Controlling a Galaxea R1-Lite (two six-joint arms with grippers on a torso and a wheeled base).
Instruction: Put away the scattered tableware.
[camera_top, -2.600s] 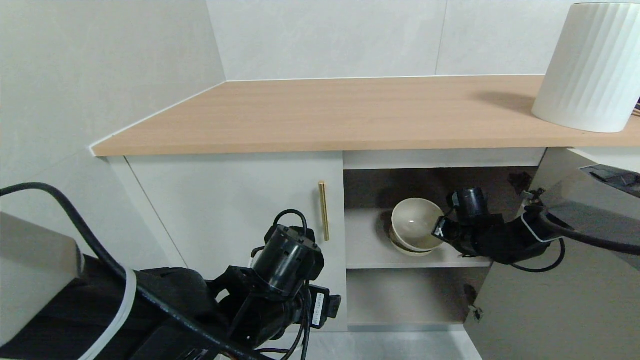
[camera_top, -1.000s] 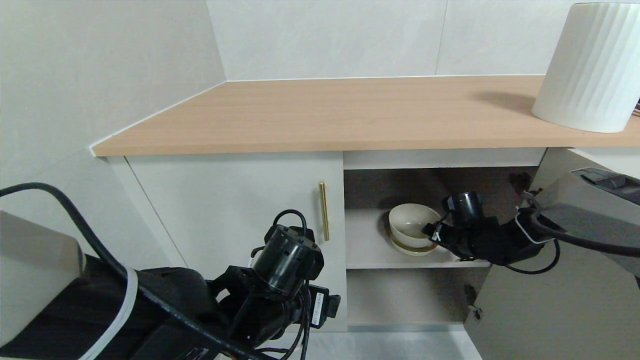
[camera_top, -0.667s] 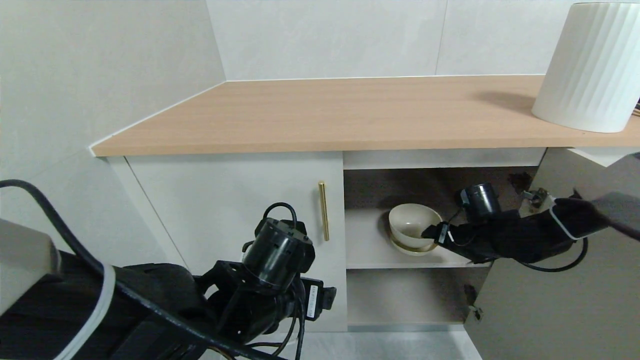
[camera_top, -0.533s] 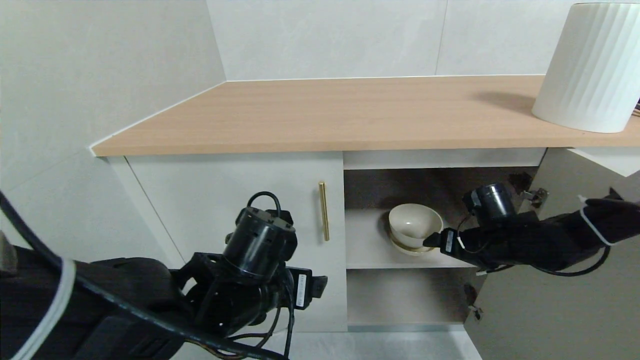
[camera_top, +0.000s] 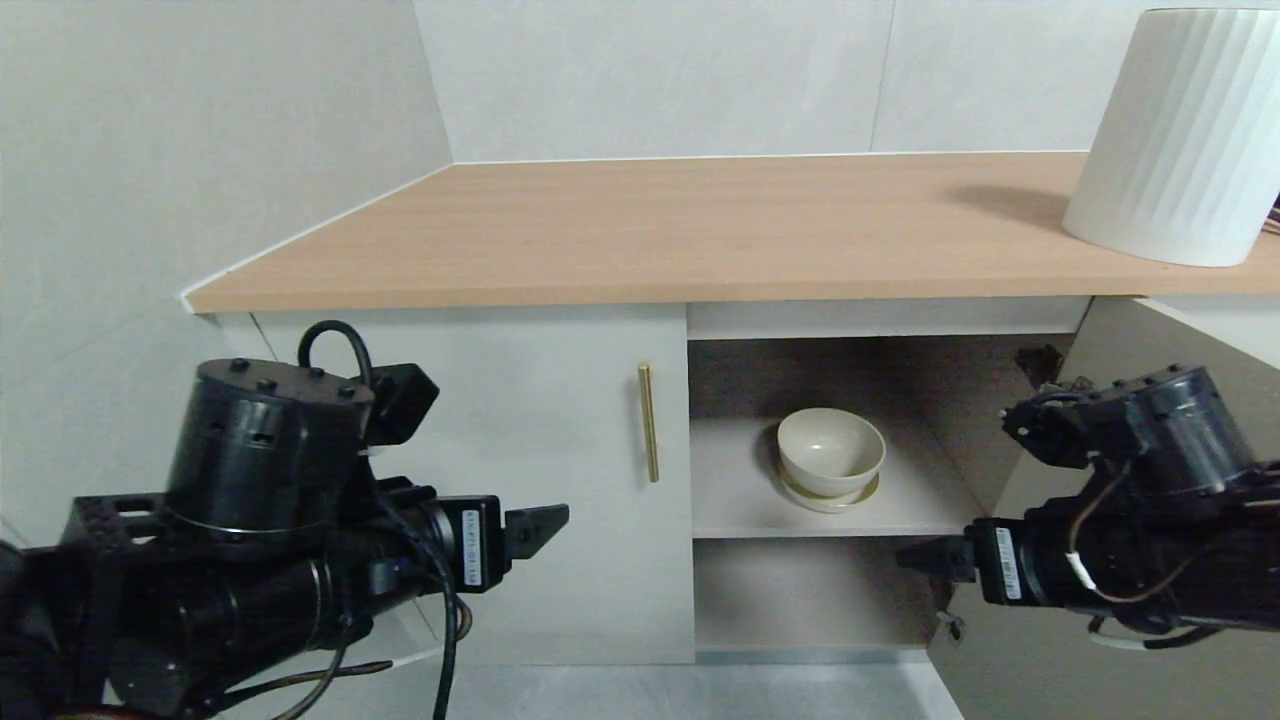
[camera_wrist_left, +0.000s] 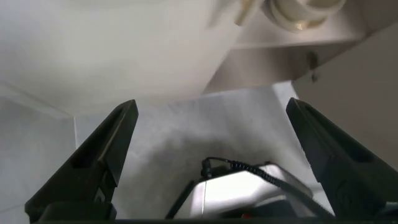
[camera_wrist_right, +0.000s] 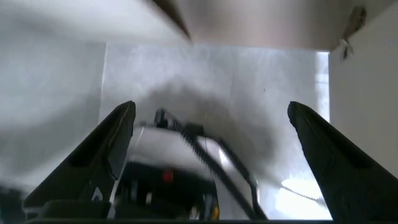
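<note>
Well, bowl (camera_top: 831, 452) on saucer (camera_top: 852, 497), left gripper (camera_wrist_left: 211, 112) label (camera_top: 472, 548) unreadable

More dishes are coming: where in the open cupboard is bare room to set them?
Upper shelf: bare strips either side of the bowl, which sits on a plate mid-shelf. Lower shelf: bare, though the right end effector hangs before its right end.

Glossy ceramic bowl (camera_top: 830, 452), matt wood-grain countertop (camera_top: 650, 230)
</note>
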